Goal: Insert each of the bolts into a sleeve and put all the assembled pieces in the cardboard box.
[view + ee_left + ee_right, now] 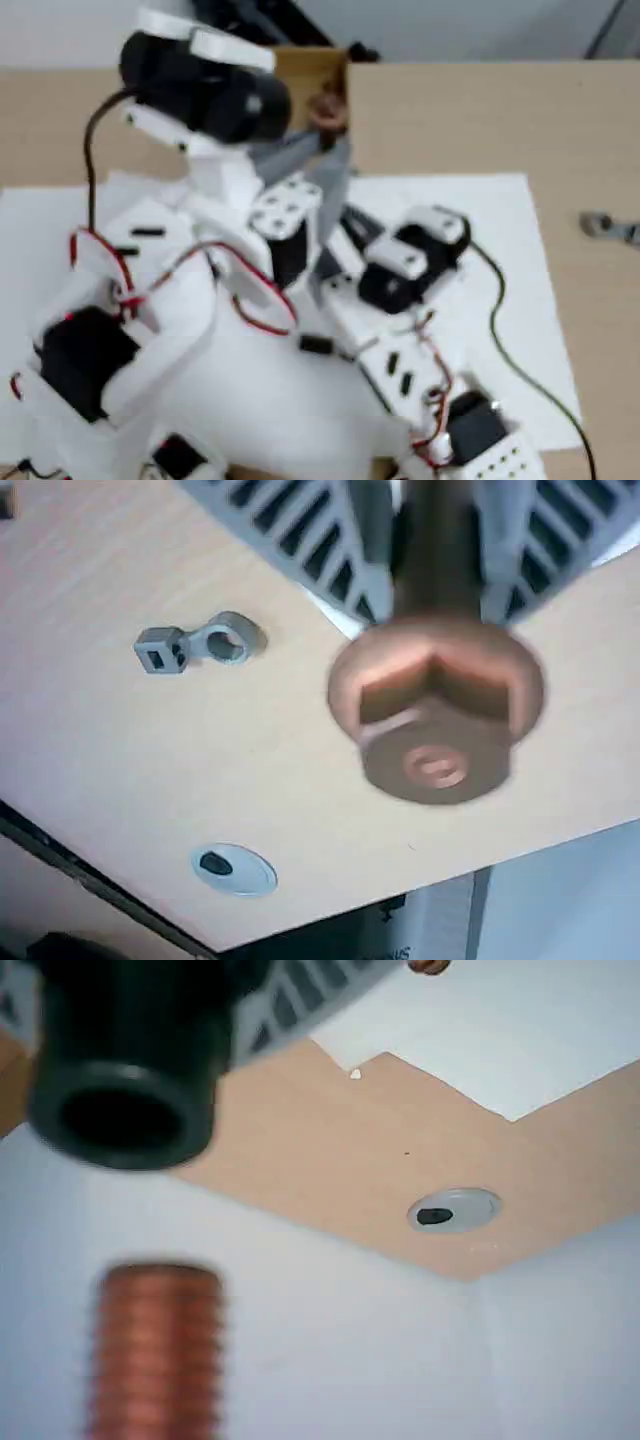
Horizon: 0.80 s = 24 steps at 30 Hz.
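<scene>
My left gripper (435, 550) is shut on a copper bolt (435, 720), whose hex head faces the left wrist camera. From above, the left gripper (325, 135) holds the bolt (326, 110) high, just in front of the cardboard box (305, 70). In the right wrist view my right gripper (150, 1000) is shut on a black sleeve (125, 1095) with its open bore facing the camera. The bolt's threaded end (155, 1350) hangs close beside the sleeve, outside the bore. The right arm (405, 265) lies low at centre right, its tip under the left arm.
A white paper sheet (480, 220) covers the middle of the wooden table (450, 120). A small grey metal part (605, 228) lies at the right edge, also seen as the grey part (200, 645). A round cable grommet (455, 1210) sits in the tabletop.
</scene>
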Available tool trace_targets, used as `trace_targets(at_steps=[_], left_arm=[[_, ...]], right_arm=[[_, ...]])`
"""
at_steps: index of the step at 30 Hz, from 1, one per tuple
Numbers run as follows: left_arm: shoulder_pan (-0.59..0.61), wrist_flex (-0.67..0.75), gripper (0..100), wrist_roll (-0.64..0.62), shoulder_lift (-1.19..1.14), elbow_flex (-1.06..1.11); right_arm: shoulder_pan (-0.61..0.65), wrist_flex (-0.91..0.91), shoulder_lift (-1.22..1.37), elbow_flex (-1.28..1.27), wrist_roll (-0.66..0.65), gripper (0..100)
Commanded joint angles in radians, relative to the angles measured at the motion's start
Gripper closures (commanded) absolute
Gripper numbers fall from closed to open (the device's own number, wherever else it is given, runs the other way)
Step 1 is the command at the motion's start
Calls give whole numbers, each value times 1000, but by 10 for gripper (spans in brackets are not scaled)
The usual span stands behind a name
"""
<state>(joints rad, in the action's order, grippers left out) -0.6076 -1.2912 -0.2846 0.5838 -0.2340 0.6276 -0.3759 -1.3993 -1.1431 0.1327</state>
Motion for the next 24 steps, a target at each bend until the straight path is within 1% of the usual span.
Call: trace_targets(at_steps=[1, 6, 11, 16, 24], left_arm=[[0, 0, 994, -2, -5, -36], [0, 0, 994, 2, -8, -31], [2, 9, 994, 3, -6, 33], [63, 15, 994, 3, -6, 47], [66, 15, 994, 3, -3, 76]], right_arm=[[4, 24, -4, 11, 5, 995], [4, 24, -7, 11, 5, 995], [4, 24, -7, 11, 5, 995], [4, 24, -7, 11, 5, 995], [4, 25, -7, 11, 5, 995]])
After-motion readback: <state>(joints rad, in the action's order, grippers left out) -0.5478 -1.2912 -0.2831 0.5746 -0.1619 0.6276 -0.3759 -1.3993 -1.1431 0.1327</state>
